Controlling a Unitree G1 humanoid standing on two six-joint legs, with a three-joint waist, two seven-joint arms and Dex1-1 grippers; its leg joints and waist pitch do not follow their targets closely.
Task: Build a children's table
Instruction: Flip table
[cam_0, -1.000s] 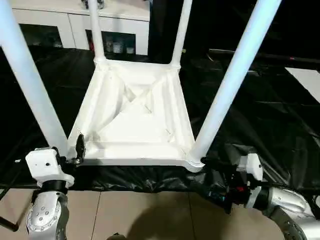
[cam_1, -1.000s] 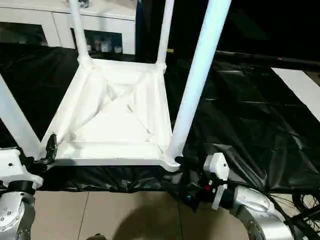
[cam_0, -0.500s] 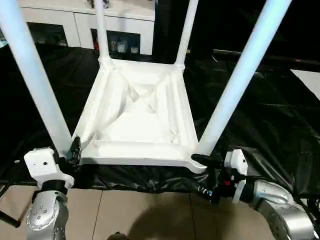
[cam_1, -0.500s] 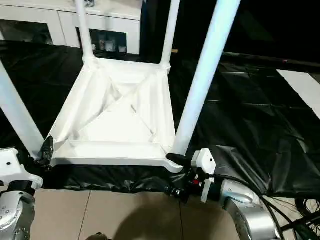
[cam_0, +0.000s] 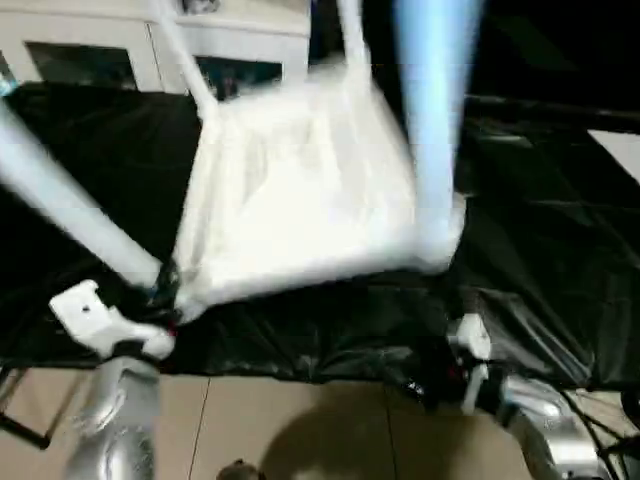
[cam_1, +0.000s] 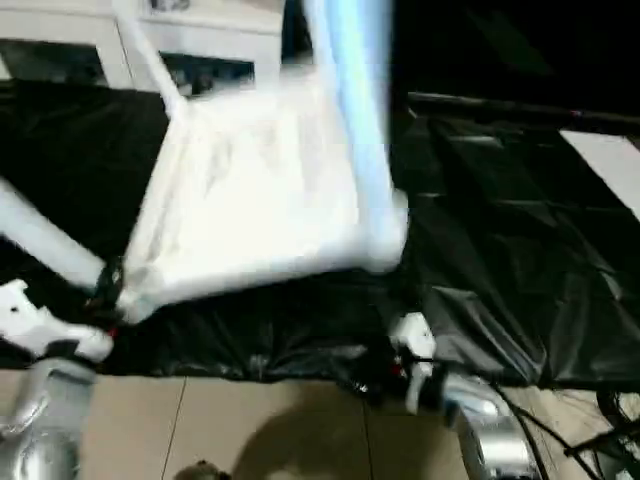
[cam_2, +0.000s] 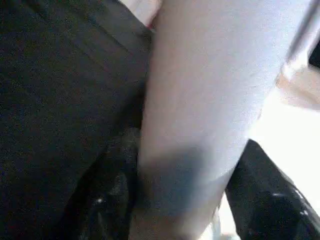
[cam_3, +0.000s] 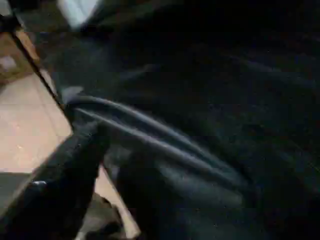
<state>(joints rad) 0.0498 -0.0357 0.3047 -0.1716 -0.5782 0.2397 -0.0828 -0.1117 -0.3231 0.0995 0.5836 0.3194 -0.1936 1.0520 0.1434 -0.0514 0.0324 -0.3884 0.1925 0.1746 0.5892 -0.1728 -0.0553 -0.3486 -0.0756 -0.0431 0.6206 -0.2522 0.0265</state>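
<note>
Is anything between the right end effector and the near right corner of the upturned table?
Nothing visible. The right end effector sits low by the black sheet, below the lifted corner of the table, with open space between them. Motion blur hides fine detail.

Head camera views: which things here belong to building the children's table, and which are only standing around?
Part of the job:
- large white plastic tabletop, upside down
- long white tubular legs fitted in its corners
- left gripper at the near left leg
- right gripper

Just around:
- black plastic sheet on the work table
- white cabinet with glass doors behind
</note>
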